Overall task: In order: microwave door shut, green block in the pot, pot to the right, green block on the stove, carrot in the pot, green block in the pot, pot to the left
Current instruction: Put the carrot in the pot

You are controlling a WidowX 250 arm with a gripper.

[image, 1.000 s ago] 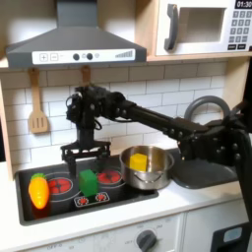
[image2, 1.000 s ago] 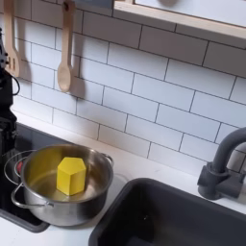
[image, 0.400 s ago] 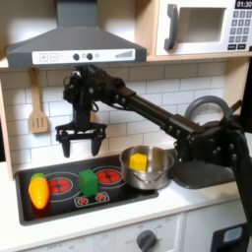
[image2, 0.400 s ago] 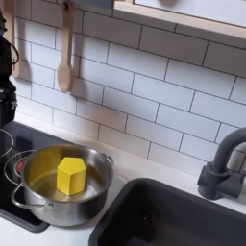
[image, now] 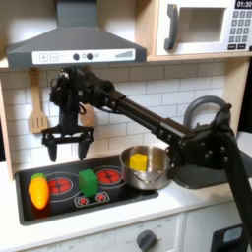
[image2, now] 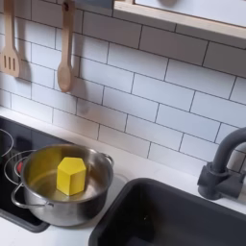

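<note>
In the first exterior view the green block (image: 88,182) stands on the black stove (image: 69,202) between the two red burners. The carrot (image: 38,189) lies on the stove's left end. The steel pot (image: 148,167) sits at the stove's right edge with a yellow piece (image: 139,160) inside; the second exterior view shows the pot (image2: 96,187) and yellow piece (image2: 69,175) close up. My gripper (image: 67,150) hangs open above the left burner, up and left of the green block, holding nothing. The microwave door (image: 195,28) at top right looks shut.
A grey sink (image2: 183,216) and dark faucet (image2: 226,163) lie right of the pot. A wooden spoon (image2: 64,48) and spatula (image2: 8,43) hang on the tiled wall. A range hood (image: 74,44) sits above the stove.
The gripper has risen and swung to the first exterior view's left, away from above the green block. It has left the second exterior view. Block, carrot and pot have not moved.
</note>
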